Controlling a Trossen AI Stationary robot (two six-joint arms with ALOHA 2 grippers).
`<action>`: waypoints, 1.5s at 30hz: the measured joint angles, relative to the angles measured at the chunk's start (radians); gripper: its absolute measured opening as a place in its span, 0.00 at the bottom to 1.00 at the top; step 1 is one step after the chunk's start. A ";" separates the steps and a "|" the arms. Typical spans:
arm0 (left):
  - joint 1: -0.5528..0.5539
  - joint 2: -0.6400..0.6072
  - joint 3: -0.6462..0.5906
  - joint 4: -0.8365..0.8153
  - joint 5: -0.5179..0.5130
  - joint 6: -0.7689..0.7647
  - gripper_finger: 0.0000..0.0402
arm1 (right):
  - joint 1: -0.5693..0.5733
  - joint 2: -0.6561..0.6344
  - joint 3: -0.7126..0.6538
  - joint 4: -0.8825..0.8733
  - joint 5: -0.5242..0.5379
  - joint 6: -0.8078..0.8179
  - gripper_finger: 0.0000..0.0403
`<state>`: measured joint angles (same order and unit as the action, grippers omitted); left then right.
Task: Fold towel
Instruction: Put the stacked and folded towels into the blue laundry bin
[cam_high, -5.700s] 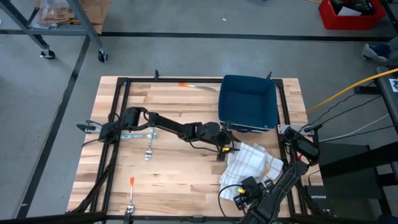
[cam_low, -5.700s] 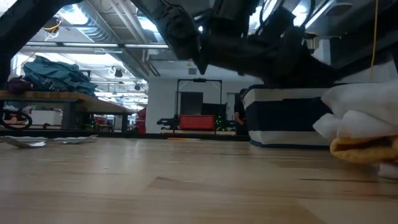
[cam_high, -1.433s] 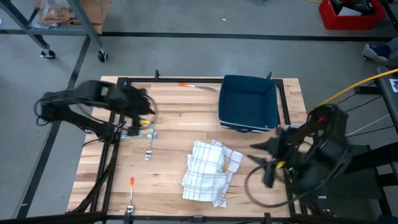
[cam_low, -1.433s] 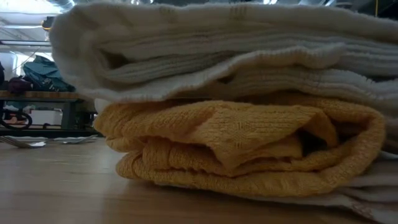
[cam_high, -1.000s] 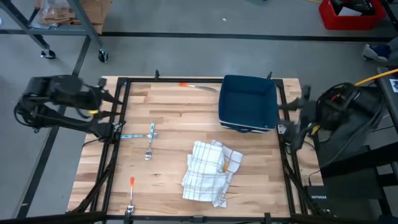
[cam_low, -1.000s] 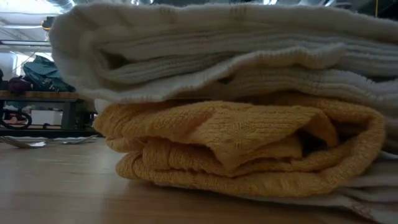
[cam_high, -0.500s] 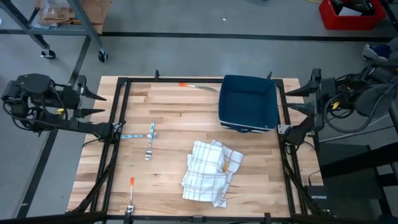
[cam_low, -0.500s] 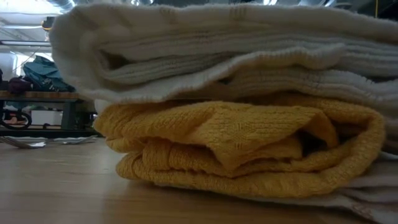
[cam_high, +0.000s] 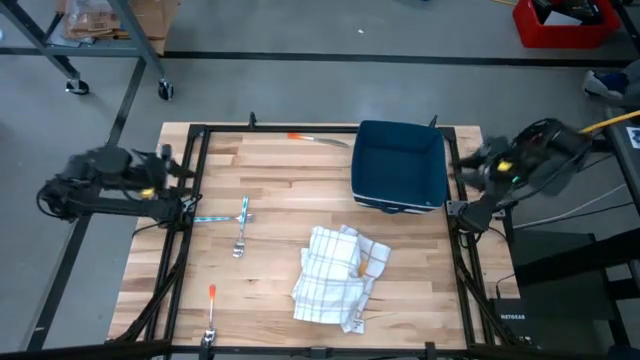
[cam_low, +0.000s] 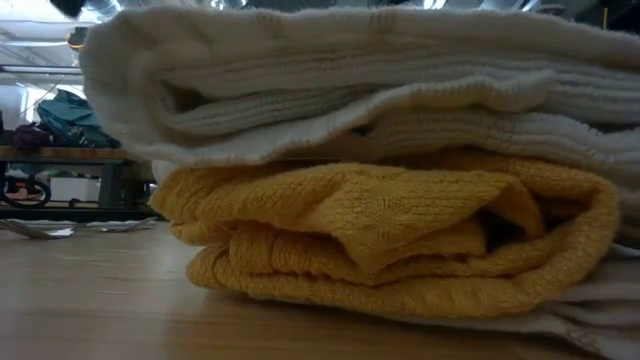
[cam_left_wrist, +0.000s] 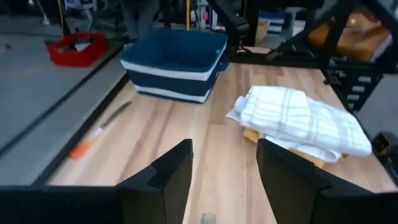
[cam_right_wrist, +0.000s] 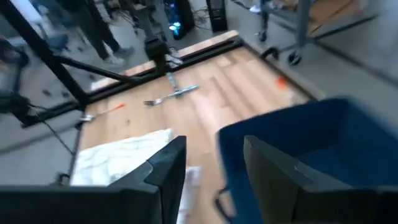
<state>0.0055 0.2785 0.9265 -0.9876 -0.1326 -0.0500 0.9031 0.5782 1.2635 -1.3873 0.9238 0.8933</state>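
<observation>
The white checked towel (cam_high: 335, 275) lies folded in a bundle on the near middle of the table, over a yellow cloth (cam_high: 363, 262). In the low view the towel (cam_low: 380, 80) rests on top of the yellow cloth (cam_low: 380, 230), whose underside is on the wood. My left gripper (cam_high: 178, 166) hovers open over the table's left edge, far from the towel (cam_left_wrist: 298, 118). My right gripper (cam_high: 462, 166) hovers open over the right edge, beside the blue bin, with the towel (cam_right_wrist: 118, 155) well beyond it.
A blue bin (cam_high: 400, 165) stands at the far right. An orange-handled knife (cam_high: 310, 137) lies at the far edge. A fork (cam_high: 240, 240) and a teal-handled utensil (cam_high: 215, 217) lie at the left, and an orange-handled utensil (cam_high: 211, 300) near the front left.
Both arms have pulled back from over the table to its left and right edges, well away from the towel, and now point inward over the edges. The towel and the yellow cloth have moved from the right side to the near middle of the table.
</observation>
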 joint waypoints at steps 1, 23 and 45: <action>0.000 -0.018 -0.044 0.031 -0.001 -0.026 0.42 | 0.000 -0.048 -0.094 0.086 -0.008 0.005 0.41; 0.001 -0.070 -0.629 0.326 -0.031 -0.880 0.42 | 0.000 -0.319 -0.998 1.025 -0.070 0.280 0.41; -0.005 0.078 -0.843 0.995 -0.013 -1.226 0.42 | 0.000 -0.185 -0.998 1.062 -0.080 0.610 0.41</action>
<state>0.0004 0.3569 0.0830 0.0078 -0.1453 -1.2758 0.9028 0.3937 0.2657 -0.3258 0.8438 1.5029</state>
